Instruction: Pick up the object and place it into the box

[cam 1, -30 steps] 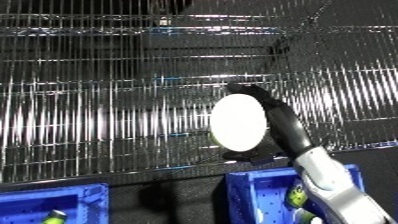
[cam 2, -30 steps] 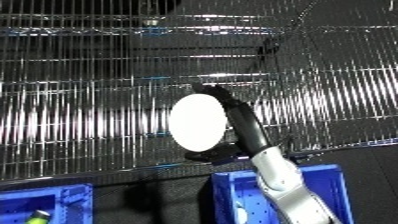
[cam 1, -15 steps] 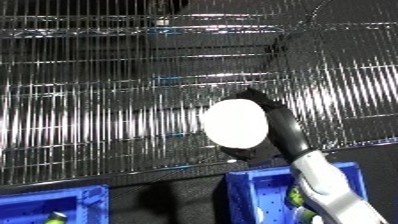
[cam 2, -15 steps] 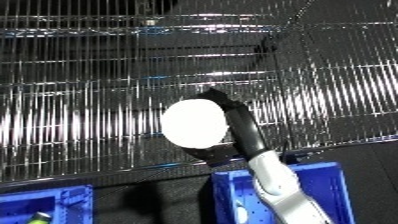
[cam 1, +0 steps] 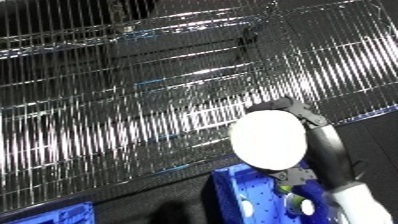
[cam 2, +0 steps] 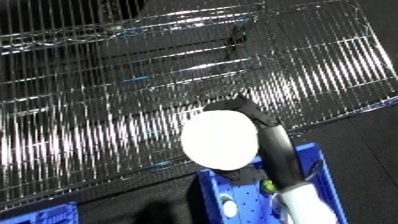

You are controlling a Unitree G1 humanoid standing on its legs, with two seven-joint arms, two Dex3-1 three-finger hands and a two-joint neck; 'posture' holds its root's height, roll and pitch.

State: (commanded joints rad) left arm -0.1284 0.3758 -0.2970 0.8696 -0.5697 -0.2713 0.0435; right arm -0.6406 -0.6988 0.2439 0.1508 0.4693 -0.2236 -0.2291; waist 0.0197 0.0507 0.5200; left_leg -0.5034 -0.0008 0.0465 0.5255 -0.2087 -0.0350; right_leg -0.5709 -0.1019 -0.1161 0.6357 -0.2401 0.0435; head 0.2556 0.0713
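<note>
- One blue bin sits nearest, its rim under the right hand; a second blue corner shows lower left.
- One plain white round object, curled black fingers clasping it, hangs above the bin's edge.
- One wire rack stands behind.
</note>
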